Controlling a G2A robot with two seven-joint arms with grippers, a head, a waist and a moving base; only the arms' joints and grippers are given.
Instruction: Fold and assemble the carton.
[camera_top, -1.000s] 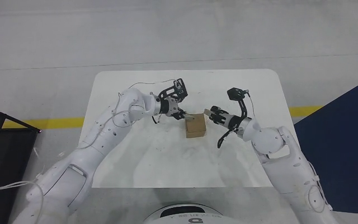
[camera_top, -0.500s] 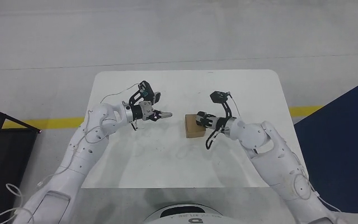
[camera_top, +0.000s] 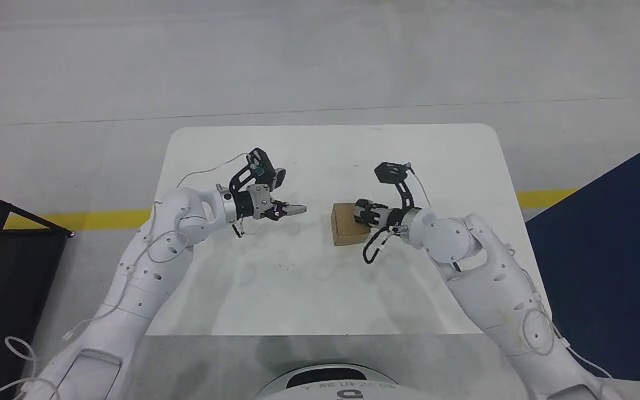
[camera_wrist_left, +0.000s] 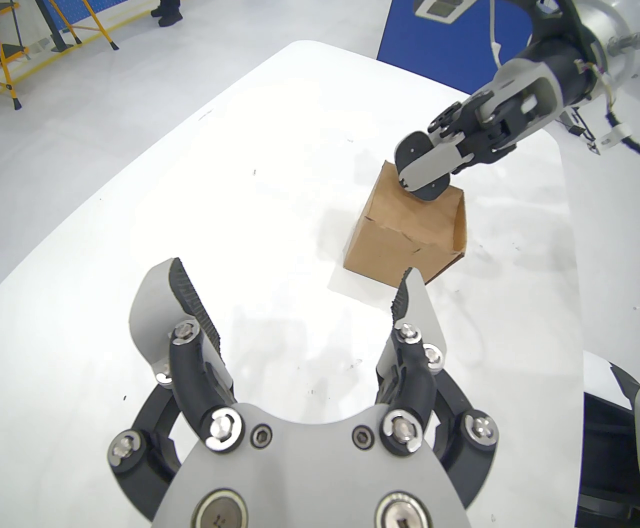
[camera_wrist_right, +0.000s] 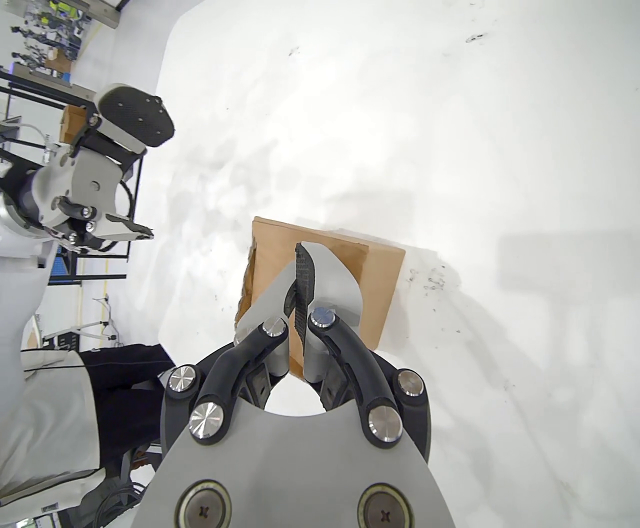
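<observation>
carton (camera_top: 347, 226) sits around the middle of the table (camera_top: 420, 160), a bit toward the R arm's side; it's brown and stood up into a box shape, but one side looks open w/ the inside wall showing in the left wrist view. R gripper (camera_wrist_right: 301, 255) is right on it, fingers squeezed together, tips on the top edge; can't tell if a flap's pinched in there tbh. L gripper (camera_wrist_left: 291, 280) is spread wide, holding nothing, well apart from the carton and not aimed straight at it; carton's off to the right, beyond the right finger's tip in the left wrist view. So R is the nearer arm by far; imo L needs to come in for the open side while R pins it.
</observation>
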